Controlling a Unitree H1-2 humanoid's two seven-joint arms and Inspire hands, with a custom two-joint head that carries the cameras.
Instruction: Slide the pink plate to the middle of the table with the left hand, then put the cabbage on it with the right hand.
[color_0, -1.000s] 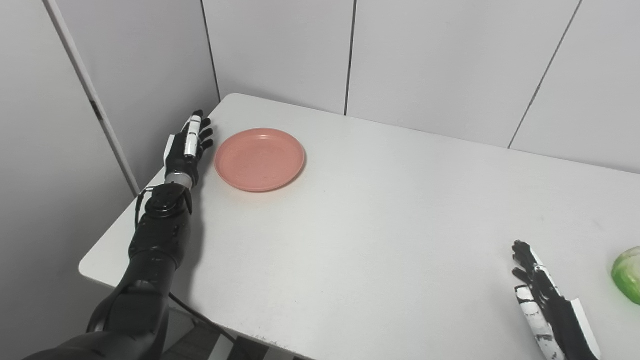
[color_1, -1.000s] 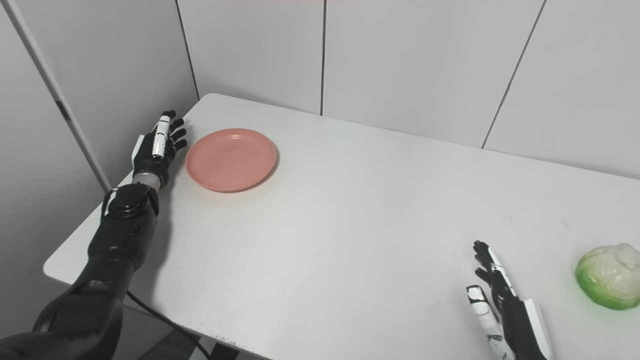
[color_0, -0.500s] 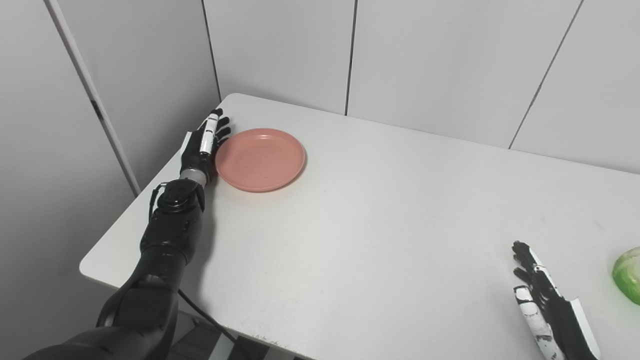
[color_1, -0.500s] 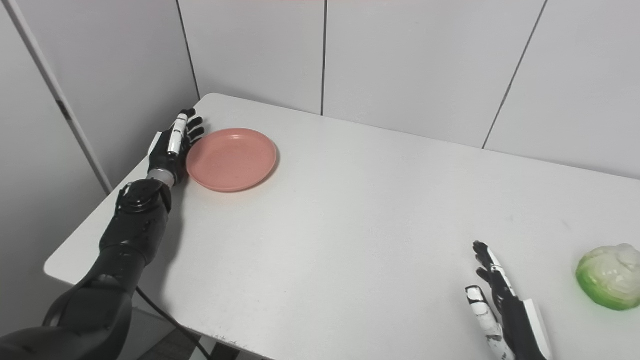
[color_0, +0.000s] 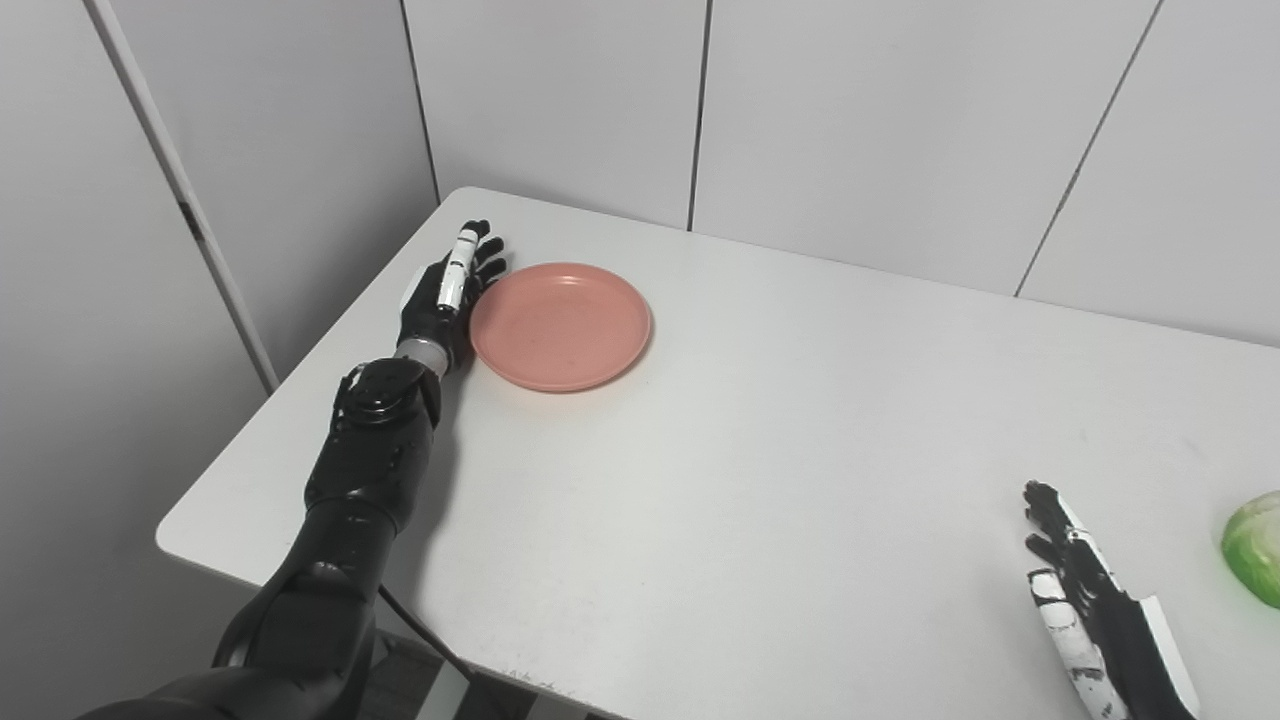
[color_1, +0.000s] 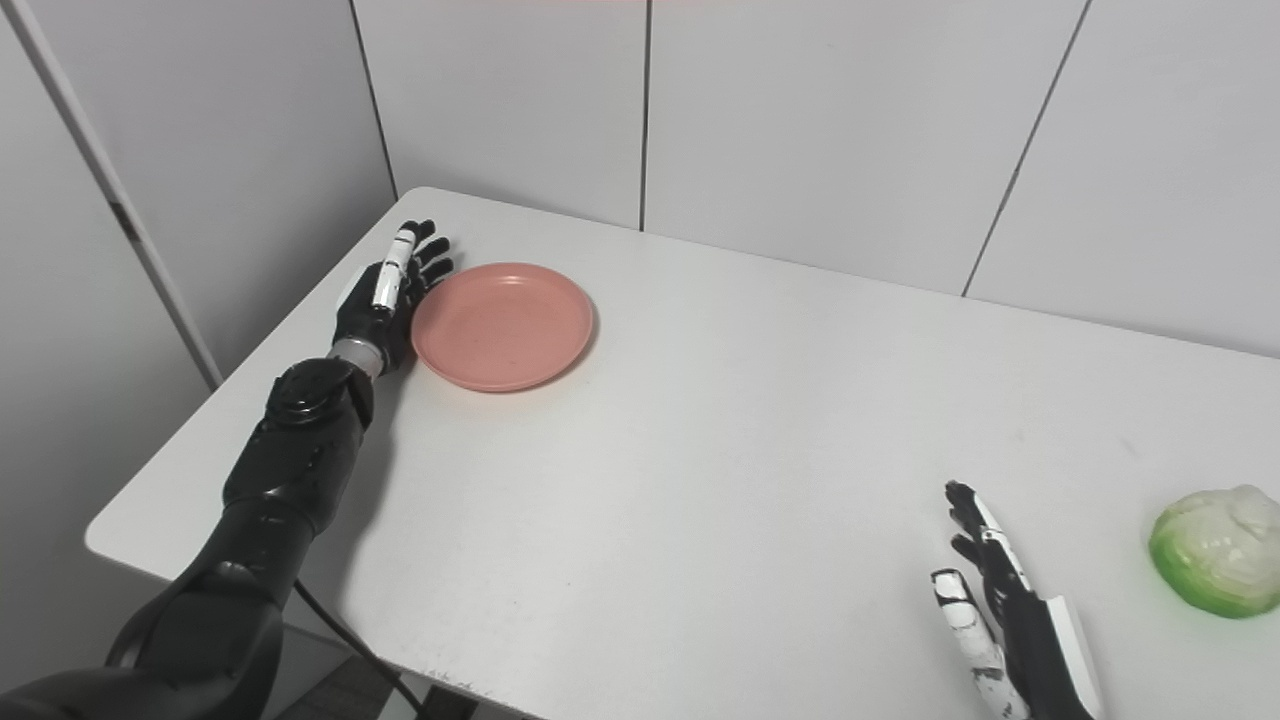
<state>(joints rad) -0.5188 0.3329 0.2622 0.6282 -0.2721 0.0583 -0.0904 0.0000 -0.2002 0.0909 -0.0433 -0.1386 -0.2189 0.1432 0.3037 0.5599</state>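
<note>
the robot's black left hand (color_0: 447, 295), fingers straight and spread, presses edge-on against the 9 o'clock rim of a round pink plastic plate (color_0: 560, 326) lying toward the far-left corner of the white surface (color_0: 760, 430). at 4 o'clock the right hand (color_1: 1005, 615) rests flat with fingers spread, holding nothing, near but apart from a pale green round cabbage (color_1: 1212, 550) at the surface's right edge.

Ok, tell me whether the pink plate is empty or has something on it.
Empty. The pink plate shows only its bare inside, and the cabbage sits far off on the table near the right hand.
</note>
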